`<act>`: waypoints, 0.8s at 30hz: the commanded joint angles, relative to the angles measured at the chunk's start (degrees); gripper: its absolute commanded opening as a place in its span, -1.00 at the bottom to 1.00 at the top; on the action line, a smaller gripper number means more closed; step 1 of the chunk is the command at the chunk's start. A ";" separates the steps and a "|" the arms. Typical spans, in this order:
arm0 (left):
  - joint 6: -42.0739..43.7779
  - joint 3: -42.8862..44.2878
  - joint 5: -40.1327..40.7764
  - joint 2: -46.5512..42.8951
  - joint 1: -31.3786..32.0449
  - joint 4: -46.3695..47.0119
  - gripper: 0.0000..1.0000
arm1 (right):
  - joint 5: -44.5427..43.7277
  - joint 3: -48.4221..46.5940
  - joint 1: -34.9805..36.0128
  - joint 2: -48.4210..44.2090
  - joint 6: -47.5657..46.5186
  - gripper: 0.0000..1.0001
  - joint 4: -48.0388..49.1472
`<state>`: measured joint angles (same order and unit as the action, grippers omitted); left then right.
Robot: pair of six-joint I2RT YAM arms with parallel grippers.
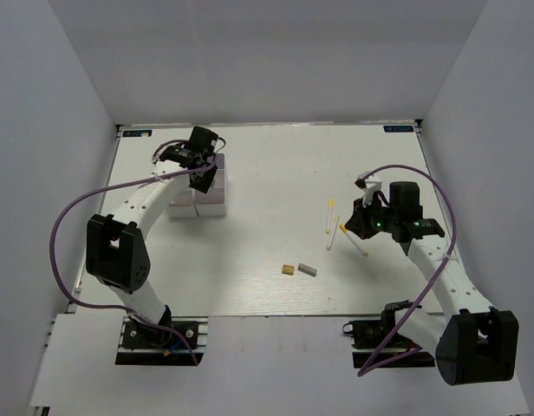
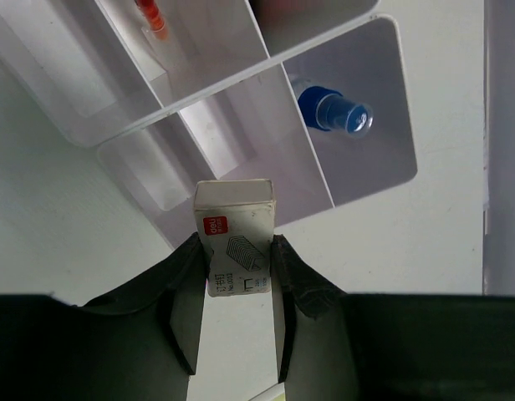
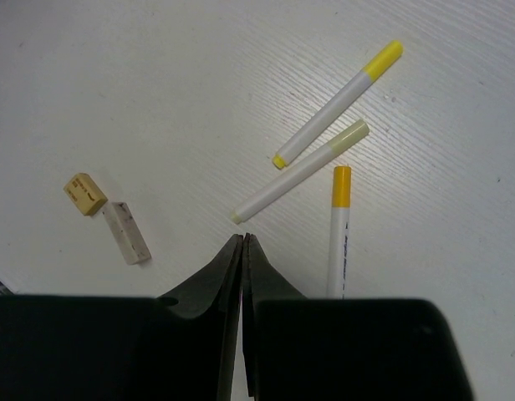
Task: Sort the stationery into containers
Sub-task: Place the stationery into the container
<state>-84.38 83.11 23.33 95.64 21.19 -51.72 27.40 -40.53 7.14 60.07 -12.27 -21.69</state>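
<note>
L gripper (image 2: 235, 251) is clamped on the white block (image 2: 234, 209), jaws flat on its two long sides. It hangs at the near rim of the tray (image 2: 383, 167), which sits at 10 o'clock on the table (image 1: 276, 165).

Bottle (image 2: 334, 113) is in the cell at 1 o'clock of the block and the red pen (image 2: 150, 18) is in a cell at 11. The cell at 12 looks free, so that's my target, I reckon.

To do it well: go fwd to 12 till the block clears the cell wall, keep it upright, drop low, then part the jaws. Don't nudge the tray.

R gripper (image 3: 243, 242) has jaws together w/ nothing in them. Three sticks (image 3: 301, 170) lie at 1 o'clock of it. The tan eraser (image 3: 84, 193) and grey eraser (image 3: 126, 233) are close together at 9.
</note>
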 commanded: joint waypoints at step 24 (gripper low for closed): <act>-3.60 4.60 -2.94 5.97 -2.38 3.65 -0.39 | 0.20 2.21 -0.28 -2.15 -1.00 -0.84 1.48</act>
<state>-87.13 85.69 20.34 101.95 19.27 -48.80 27.20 -38.50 7.14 58.96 -12.51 -21.26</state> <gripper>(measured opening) 0.424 0.079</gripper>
